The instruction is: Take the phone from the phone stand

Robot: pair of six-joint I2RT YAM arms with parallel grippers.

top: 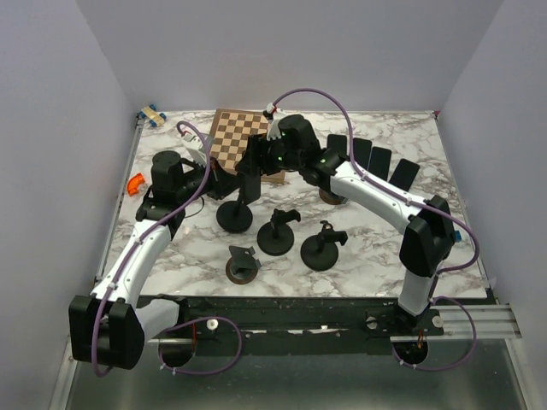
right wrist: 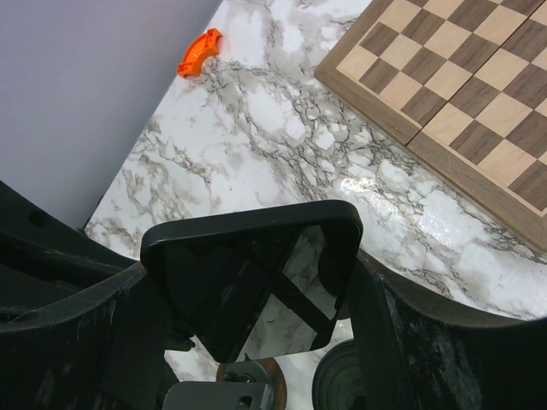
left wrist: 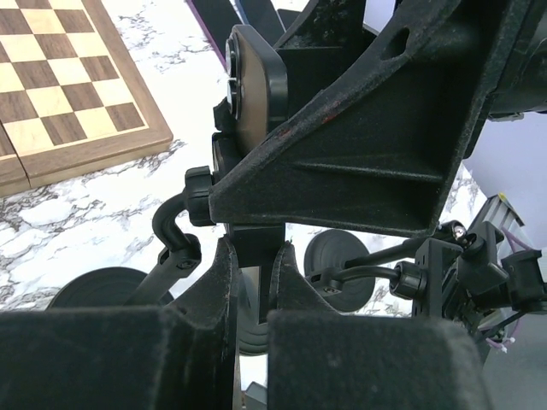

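Note:
The black phone (right wrist: 256,282), with a glossy screen, stands upright between my right gripper's fingers (right wrist: 389,342), which press on its two side edges. From above, the right gripper (top: 261,162) is over the phone (top: 250,184), which sits on the phone stand (top: 234,215) at the table's middle left. My left gripper (top: 224,184) is beside the stand. In the left wrist view the left gripper (left wrist: 256,256) is shut on the stand's black stem (left wrist: 256,241), below its round head (left wrist: 256,85).
Three other black stands (top: 280,232) (top: 323,248) (top: 243,265) stand in front. Several dark phones (top: 380,161) lie at the back right. A chessboard (top: 235,135) lies behind the grippers. An orange piece (top: 135,183) lies by the left edge.

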